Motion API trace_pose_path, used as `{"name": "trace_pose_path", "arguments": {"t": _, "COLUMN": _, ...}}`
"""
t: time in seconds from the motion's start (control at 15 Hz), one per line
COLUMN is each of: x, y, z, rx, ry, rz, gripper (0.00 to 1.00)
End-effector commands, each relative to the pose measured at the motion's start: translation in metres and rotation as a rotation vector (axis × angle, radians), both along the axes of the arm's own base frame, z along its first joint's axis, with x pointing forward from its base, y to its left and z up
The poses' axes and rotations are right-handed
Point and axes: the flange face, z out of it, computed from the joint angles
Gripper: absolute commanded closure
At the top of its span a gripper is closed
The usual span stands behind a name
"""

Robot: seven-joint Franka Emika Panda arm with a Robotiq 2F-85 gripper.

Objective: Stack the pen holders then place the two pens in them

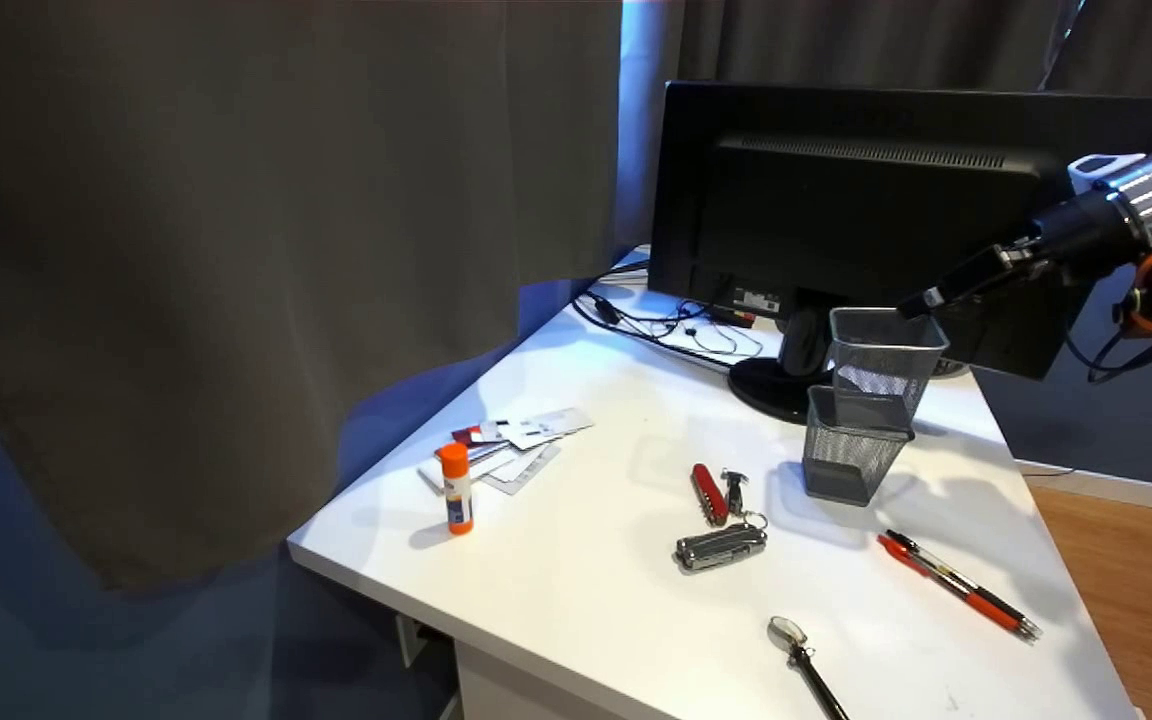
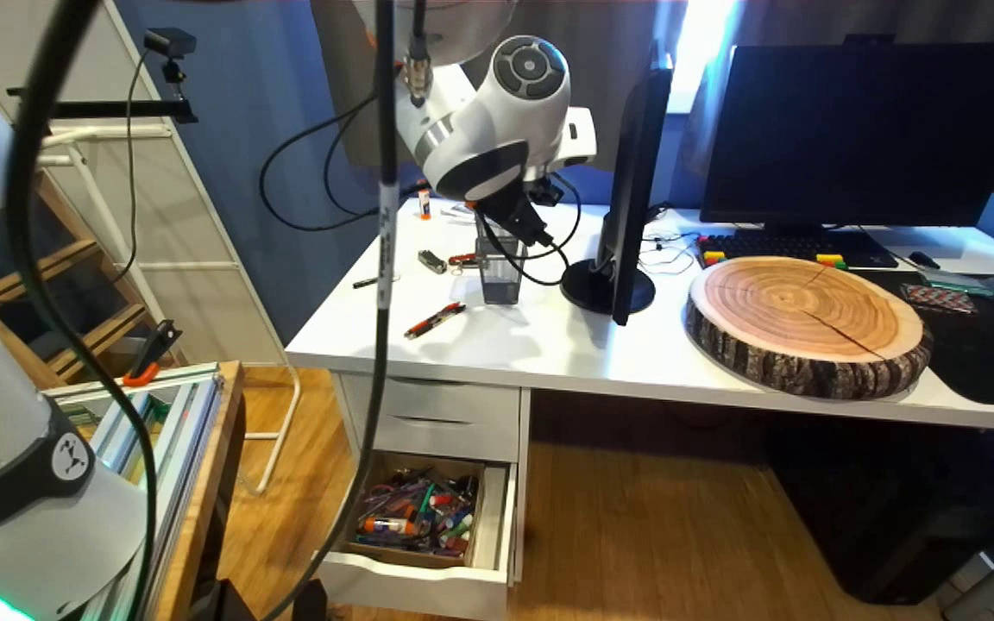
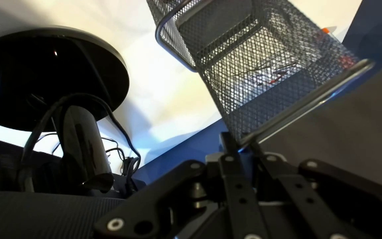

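Note:
Two dark wire-mesh pen holders show in an exterior view. The lower holder point(image 1: 856, 445) stands upright on the white desk. The upper holder point(image 1: 881, 365) appears just above and behind it; whether they touch I cannot tell. My gripper point(image 1: 921, 302) is shut on the upper holder's rim, at a corner. In the wrist view the gripper point(image 3: 242, 141) pinches that rim, the held holder point(image 3: 260, 69) stretching away, with the other holder's rim point(image 3: 164, 36) beside it. Two pens, a red one point(image 1: 996, 607) and a black one point(image 1: 1008, 600), lie side by side on the desk.
A black monitor point(image 1: 896, 190) on a round base point(image 3: 51, 76) stands close to the holders. Pocket tools point(image 1: 721, 547), a glue stick point(image 1: 456, 490), cards point(image 1: 526, 455) and a thin mirror tool point(image 1: 816, 680) lie around. A filled drawer point(image 2: 419, 586) is pulled out below.

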Motion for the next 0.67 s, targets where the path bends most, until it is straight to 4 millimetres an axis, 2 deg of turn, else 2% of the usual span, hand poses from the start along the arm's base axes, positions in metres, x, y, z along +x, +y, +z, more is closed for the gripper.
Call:
{"name": "trace_pose_path", "arguments": {"t": 0.0, "x": 0.009, "y": 0.008, "z": -0.005, "rx": 0.033, "ry": -0.007, "rz": 0.017, "gripper": 0.97}}
{"name": "trace_pose_path", "arguments": {"t": 0.4, "x": 0.011, "y": 0.012, "z": -0.016, "rx": 0.055, "ry": 0.008, "rz": 0.046, "gripper": 0.97}}
{"name": "trace_pose_path", "arguments": {"t": 0.47, "x": 0.012, "y": 0.012, "z": -0.018, "rx": 0.052, "ry": 0.013, "rz": 0.047, "gripper": 0.91}}
{"name": "trace_pose_path", "arguments": {"t": 0.53, "x": 0.012, "y": 0.01, "z": -0.02, "rx": 0.047, "ry": 0.022, "rz": 0.042, "gripper": 0.65}}
{"name": "trace_pose_path", "arguments": {"t": 0.6, "x": 0.012, "y": 0.01, "z": -0.021, "rx": 0.04, "ry": 0.028, "rz": 0.038, "gripper": 0.65}}
